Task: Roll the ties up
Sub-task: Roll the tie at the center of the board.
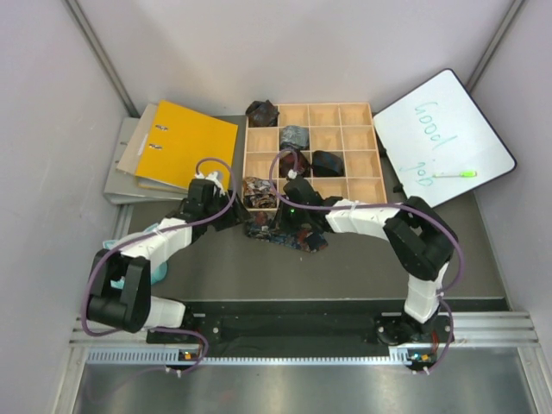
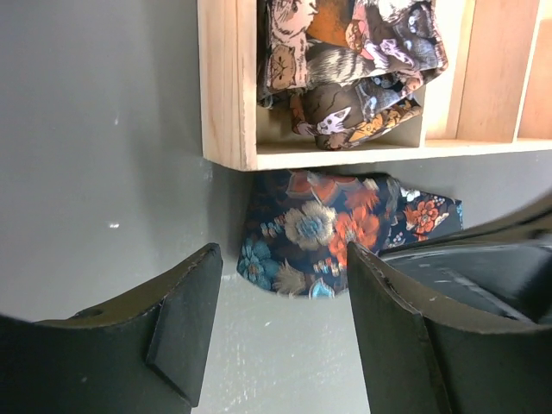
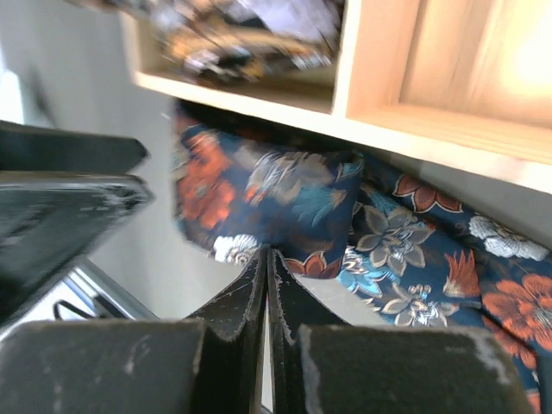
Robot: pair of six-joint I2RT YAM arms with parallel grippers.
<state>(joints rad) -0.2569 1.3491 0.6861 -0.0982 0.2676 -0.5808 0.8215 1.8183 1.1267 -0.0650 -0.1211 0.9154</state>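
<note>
**A:** So, what lies nearest?

**B:** At the near edge a metal rail (image 1: 483, 332) carries both arm bases. Beyond it is the dark grey table (image 1: 207, 267), matte, with pale walls (image 1: 285, 43) on three sides.

**A:** And the pincers?

**B:** The left gripper (image 2: 283, 285) stands wide just before the navy floral tie (image 2: 328, 228) and holds nothing. The right gripper (image 3: 266, 276) is pressed fully together, its tips at this tie's edge. I cannot tell if cloth is pinched.

**A:** Where does this tie lie?

**B:** It lies crumpled on the table, against the near wall of the wooden compartment tray (image 1: 373, 155). The near-left cell holds a brown cat-patterned tie (image 2: 345, 69). Farther cells hold other tie bundles (image 1: 327, 162). Beyond are a yellow binder (image 1: 185, 142) on the left and a whiteboard (image 1: 444, 138) on the right.
</note>
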